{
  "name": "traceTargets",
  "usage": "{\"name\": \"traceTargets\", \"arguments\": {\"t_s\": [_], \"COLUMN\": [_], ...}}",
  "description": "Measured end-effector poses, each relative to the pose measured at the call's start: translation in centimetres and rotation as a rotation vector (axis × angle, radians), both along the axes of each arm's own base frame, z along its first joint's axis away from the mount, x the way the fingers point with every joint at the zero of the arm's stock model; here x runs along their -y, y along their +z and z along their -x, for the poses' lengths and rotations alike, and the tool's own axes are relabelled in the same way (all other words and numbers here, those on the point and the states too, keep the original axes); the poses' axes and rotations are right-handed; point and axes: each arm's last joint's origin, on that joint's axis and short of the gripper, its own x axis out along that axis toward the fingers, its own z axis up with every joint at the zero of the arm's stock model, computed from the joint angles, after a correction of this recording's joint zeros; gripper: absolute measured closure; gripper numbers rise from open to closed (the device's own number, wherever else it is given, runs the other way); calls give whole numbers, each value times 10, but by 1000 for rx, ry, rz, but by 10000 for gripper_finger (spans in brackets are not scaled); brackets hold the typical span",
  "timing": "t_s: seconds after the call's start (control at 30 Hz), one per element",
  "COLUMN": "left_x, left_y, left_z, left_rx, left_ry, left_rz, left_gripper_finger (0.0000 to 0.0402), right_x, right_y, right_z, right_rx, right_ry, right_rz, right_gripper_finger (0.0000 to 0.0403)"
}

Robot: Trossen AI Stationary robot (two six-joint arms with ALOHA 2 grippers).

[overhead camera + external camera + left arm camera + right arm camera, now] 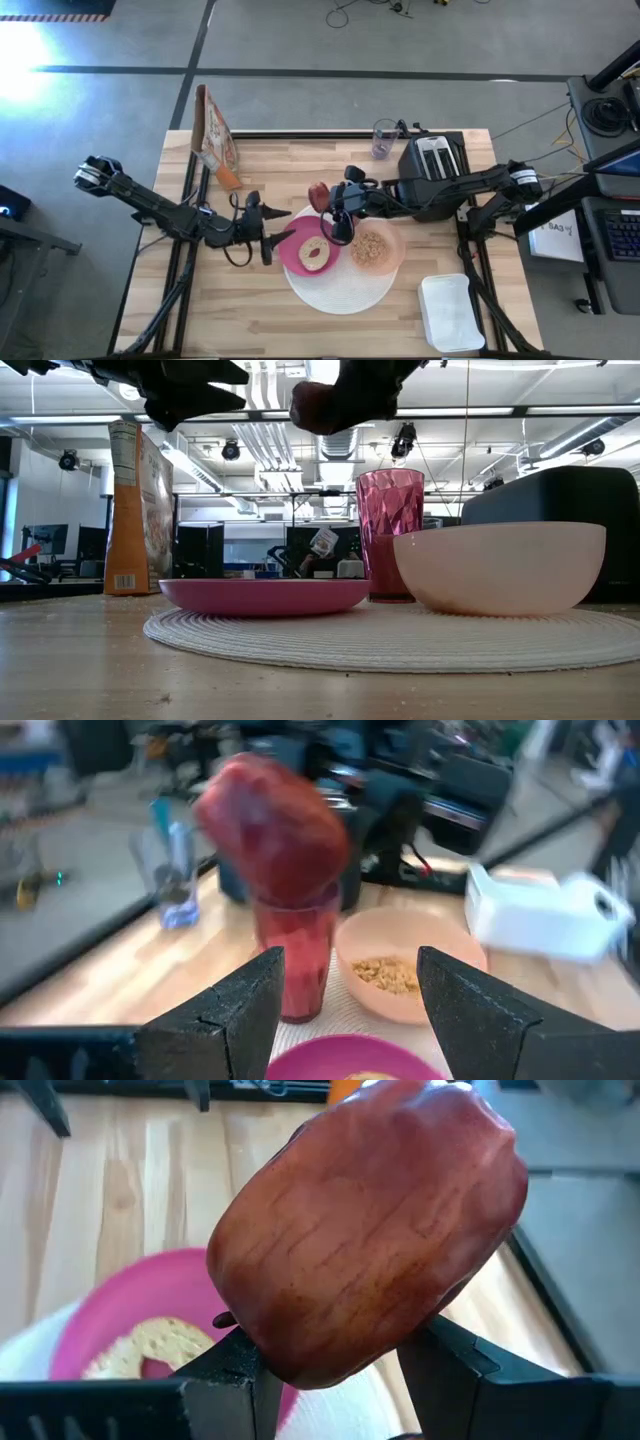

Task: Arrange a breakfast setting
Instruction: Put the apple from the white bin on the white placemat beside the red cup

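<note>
Small red fruit (365, 1230): pinched between the right gripper (335, 203) fingers, held above the white round disc's (340, 290) far edge, long axis tilted. Left gripper (268, 243), jaws spread and empty, is stationed beside the magenta plate (296, 256). Pink tumbler (390, 535) is partly hidden behind the peach bowl (500, 565).

One camera looks straight down on the whole worktop (250, 320), another sits level at its edge facing the room, and both wrist cameras face the small red fruit.
</note>
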Motion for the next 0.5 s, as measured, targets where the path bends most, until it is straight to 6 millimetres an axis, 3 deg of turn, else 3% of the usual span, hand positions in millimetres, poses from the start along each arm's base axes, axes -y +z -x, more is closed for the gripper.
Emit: {"name": "traceTargets", "arguments": {"t_s": [0.2, 0.5], "left_x": [5, 7], "left_y": [-1, 2], "left_z": [-8, -18], "left_rx": [-7, 118], "left_ry": [-34, -14], "left_rz": [-195, -153], "left_gripper_finger": [189, 189], "right_x": [-3, -3], "right_y": [0, 0], "right_z": [-1, -1], "right_rx": [-39, -79], "right_ry": [103, 198], "right_rz": [126, 255], "right_gripper_finger": [248, 248]}}
